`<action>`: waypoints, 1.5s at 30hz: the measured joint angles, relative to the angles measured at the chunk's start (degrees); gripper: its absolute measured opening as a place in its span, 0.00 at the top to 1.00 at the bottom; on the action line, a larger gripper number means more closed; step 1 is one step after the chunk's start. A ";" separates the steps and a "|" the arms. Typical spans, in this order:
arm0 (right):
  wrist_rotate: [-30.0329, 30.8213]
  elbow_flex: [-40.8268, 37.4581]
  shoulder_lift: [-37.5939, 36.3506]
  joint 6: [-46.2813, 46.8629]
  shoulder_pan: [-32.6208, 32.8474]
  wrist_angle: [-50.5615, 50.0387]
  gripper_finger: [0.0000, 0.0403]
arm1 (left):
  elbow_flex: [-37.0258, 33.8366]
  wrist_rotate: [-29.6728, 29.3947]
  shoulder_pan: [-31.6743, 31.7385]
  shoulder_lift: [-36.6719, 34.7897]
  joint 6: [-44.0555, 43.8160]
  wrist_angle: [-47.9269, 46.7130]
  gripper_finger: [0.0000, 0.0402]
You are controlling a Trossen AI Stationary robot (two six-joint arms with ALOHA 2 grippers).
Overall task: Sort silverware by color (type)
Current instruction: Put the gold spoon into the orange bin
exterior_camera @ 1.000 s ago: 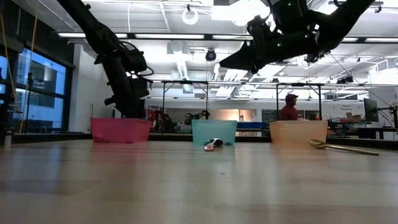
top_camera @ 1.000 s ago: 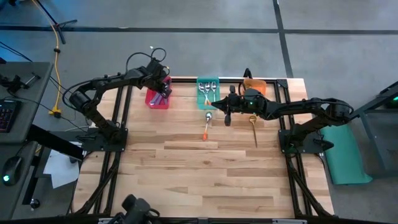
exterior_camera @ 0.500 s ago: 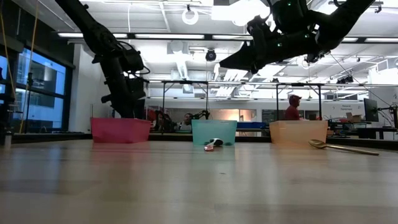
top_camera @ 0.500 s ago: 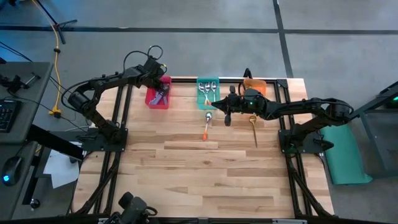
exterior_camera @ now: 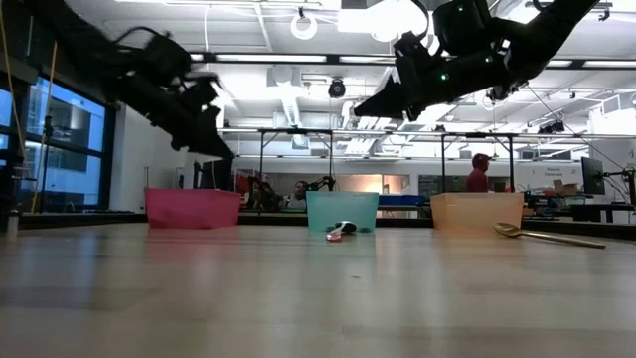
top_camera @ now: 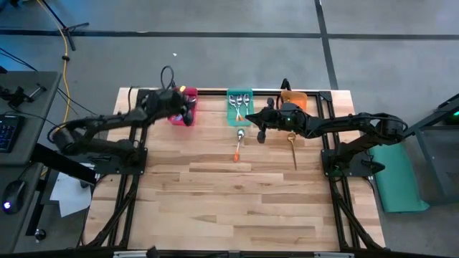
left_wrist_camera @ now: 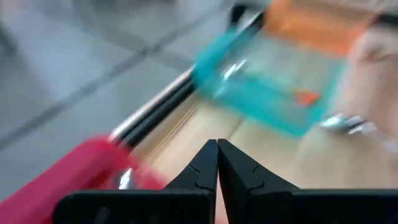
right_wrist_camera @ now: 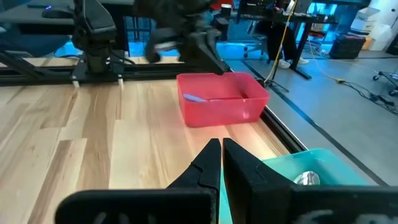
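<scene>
The left gripper [top_camera: 188, 112] hangs above the red bin [top_camera: 181, 117] at the table's far left; in its own wrist view its fingers [left_wrist_camera: 200, 171] are pressed together with nothing between them. A purple-handled spoon [right_wrist_camera: 194, 97] lies inside that red bin, seen from the right wrist view.

The right gripper [top_camera: 249, 119] hovers over the near edge of the teal bin [top_camera: 239, 107], raised well off the wood in the low view. Its fingers [right_wrist_camera: 208, 163] are also closed tight against each other and carry nothing.

Several silver-bowled spoons [top_camera: 239, 104] lie in the teal bin. An orange-handled spoon [top_camera: 238, 146] rests on the wooden table [top_camera: 237, 201] just in front of the teal bin, its bowl toward the bin and its handle pointing toward the table's near side. A slim gold spoon [top_camera: 293, 149] lies on the table in front of the orange bin [top_camera: 295, 97], bowl toward that bin, partly under the right arm. The two loose spoons lie apart from one another, the gold one to the right. In the low view the three bins stand in a row: red, teal, orange. A person in a red top [exterior_camera: 479, 174] stands far back in the room.
</scene>
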 joint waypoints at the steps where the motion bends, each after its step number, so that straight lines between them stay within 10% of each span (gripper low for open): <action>1: -0.02 0.00 0.00 0.27 0.00 0.01 1.00 | -2.65 0.03 -1.57 -1.36 -0.08 4.86 1.00; 11: 9.92 0.00 0.00 2.05 7.01 -8.86 1.00 | -21.57 0.01 -16.47 -7.30 0.50 33.42 1.00; 28: 41.06 0.00 -0.02 41.96 26.56 -45.67 0.89 | -26.25 -0.80 -31.60 -7.08 3.00 36.64 1.00; 37: 41.60 0.00 -0.02 72.58 24.23 -71.51 0.65 | -26.25 -1.08 -31.90 -7.08 3.44 36.95 1.00; 45: 34.83 -2.95 -0.04 74.43 21.29 -70.70 0.63 | -26.25 -4.38 -31.90 -7.08 3.29 36.92 1.00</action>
